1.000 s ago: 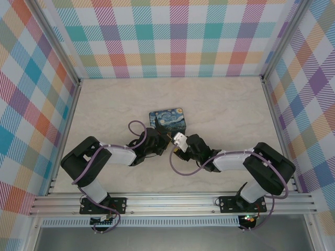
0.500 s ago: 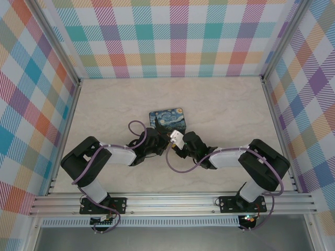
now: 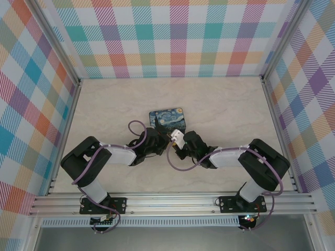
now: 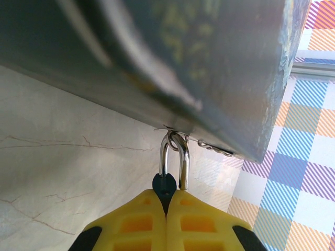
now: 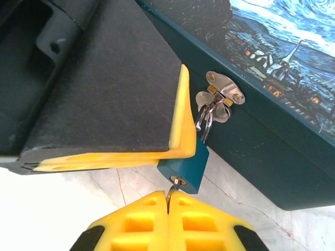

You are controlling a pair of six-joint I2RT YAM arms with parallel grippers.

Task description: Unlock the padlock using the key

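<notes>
From above, we see the left gripper (image 3: 162,137) and the right gripper (image 3: 171,141) meet tip to tip, just beside the near edge of the painted tin (image 3: 167,117). The little things between them are too tiny to make out here.

In the left wrist view, the left yellow fingers are squeezed tight on the blue padlock (image 4: 164,184). It hangs by its shackle (image 4: 182,159) from the tin's edge.

In the right wrist view, the right fingers are pressed together on what looks like the key (image 5: 176,182), stuck in the padlock's bottom.
</notes>
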